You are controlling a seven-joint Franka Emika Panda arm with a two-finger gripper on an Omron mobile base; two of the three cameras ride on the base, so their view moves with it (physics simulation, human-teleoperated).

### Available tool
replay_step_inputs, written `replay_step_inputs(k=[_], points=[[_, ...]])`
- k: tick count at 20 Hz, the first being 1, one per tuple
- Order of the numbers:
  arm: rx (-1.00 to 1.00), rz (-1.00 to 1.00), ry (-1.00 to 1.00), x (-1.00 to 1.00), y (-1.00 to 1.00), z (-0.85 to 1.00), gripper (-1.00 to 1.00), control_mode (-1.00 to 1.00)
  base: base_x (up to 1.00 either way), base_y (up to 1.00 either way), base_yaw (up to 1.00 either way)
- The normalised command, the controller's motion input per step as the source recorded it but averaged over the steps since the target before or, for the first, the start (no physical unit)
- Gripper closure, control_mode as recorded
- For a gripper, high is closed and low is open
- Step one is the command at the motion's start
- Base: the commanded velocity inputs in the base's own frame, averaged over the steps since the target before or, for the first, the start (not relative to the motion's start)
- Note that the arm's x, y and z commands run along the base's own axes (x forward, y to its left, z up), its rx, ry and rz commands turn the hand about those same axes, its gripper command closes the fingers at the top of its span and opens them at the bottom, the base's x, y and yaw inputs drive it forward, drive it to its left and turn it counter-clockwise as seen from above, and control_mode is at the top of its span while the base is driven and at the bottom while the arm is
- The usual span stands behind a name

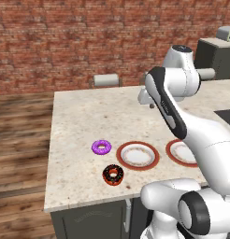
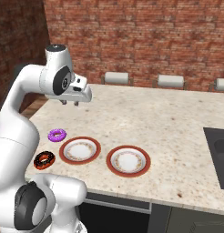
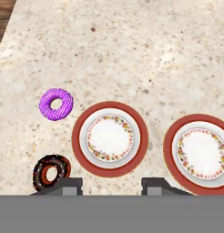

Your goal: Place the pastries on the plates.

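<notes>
Nothing placed yet: purple doughnut [image 3: 56, 104] and chocolate doughnut [image 3: 51, 172] lie on the counter [image 1: 89, 112] left of both bare plates [image 3: 109, 139]. My gripper [image 2: 70, 103] hangs high, open, empty; it must descend.

No writing to read anywhere here: no label, brand, number or sign on the speckled beige stone counter [image 1: 89, 116] or the red brick back wall [image 1: 89, 37].

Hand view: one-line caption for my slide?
Purple doughnut and chocolate doughnut lie on the counter left of two empty plates.
</notes>
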Motion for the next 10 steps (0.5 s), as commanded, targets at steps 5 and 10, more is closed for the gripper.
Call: replay_step_inputs(k=[5,10], points=[[0.00,0.00,0.00,-0.14,0.01,-0.14,-1.00,-1.00,0.00,0.00,0.00],[0.00,0.00,0.00,-0.23,0.06,-0.30,-1.00,-1.00,0.00,0.00,0.00]])
